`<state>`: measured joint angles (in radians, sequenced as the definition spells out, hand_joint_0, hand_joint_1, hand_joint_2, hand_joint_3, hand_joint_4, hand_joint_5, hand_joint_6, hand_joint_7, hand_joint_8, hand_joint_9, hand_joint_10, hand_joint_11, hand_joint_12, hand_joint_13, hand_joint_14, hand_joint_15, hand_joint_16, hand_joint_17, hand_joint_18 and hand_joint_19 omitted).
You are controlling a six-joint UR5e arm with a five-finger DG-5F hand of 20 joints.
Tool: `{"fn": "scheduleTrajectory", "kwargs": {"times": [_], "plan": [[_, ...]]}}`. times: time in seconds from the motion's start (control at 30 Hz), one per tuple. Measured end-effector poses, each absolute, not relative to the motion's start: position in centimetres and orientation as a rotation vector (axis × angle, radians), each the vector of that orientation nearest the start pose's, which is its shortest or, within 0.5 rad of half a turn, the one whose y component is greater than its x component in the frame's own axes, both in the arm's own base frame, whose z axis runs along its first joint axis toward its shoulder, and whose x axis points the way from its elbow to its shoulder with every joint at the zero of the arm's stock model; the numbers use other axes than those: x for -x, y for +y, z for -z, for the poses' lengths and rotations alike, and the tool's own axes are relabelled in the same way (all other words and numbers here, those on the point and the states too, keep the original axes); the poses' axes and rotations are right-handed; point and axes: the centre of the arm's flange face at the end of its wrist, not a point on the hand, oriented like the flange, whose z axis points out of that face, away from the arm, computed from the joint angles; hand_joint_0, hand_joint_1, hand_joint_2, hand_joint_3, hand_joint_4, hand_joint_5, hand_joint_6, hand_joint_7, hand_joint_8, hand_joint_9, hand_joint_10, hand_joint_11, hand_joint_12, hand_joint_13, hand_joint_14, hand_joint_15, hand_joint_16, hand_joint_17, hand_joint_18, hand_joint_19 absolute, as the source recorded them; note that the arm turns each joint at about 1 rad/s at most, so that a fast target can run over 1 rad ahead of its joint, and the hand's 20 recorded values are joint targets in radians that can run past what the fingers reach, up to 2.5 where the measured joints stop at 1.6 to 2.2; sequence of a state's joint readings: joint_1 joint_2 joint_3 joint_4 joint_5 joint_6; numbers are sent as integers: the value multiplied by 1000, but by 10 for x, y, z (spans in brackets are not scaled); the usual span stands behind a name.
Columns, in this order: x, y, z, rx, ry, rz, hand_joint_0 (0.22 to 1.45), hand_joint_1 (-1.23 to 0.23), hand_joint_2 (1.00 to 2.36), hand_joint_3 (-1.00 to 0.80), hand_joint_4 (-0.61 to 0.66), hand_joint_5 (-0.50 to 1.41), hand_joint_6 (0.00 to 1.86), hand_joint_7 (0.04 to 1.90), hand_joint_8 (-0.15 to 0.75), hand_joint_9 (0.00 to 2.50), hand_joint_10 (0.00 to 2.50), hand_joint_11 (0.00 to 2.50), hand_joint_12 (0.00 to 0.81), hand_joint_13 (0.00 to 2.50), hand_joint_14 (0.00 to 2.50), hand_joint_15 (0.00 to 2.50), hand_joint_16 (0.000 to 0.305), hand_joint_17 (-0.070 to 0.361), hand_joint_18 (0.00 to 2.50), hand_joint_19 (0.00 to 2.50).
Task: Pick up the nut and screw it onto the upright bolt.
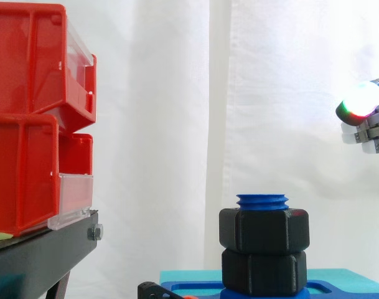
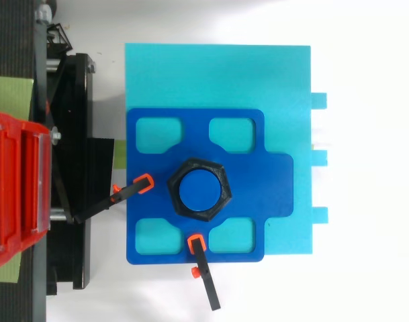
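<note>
hand (image 1: 363, 101) hangs at the right edge, grip impossible to tell. upper black hexagonal nut (image 1: 264, 229) looks seated on the blue threaded bolt (image 1: 262, 200); stay well clear of it.

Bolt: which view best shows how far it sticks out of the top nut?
Side view. The blue bolt pokes its threaded tip just above the upper black nut, stacked on a lower black nut. Top view gives the bolt's round end face inside the nut's hexagon, no thread height.
</note>
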<state>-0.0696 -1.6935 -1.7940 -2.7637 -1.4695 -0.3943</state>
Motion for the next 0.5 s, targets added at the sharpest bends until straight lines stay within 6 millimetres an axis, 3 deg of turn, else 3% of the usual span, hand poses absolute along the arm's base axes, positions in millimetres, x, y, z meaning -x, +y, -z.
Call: {"fn": "scheduleTrajectory", "kwargs": {"times": [0.5], "plan": [[-512, -179, -355, -996, 1245, -796, 487, -433, 1000, -500, 139, -235, 501, 631, 174, 33, 0, 0, 318, 0, 0, 0, 42, 95, 0, 0]]}}
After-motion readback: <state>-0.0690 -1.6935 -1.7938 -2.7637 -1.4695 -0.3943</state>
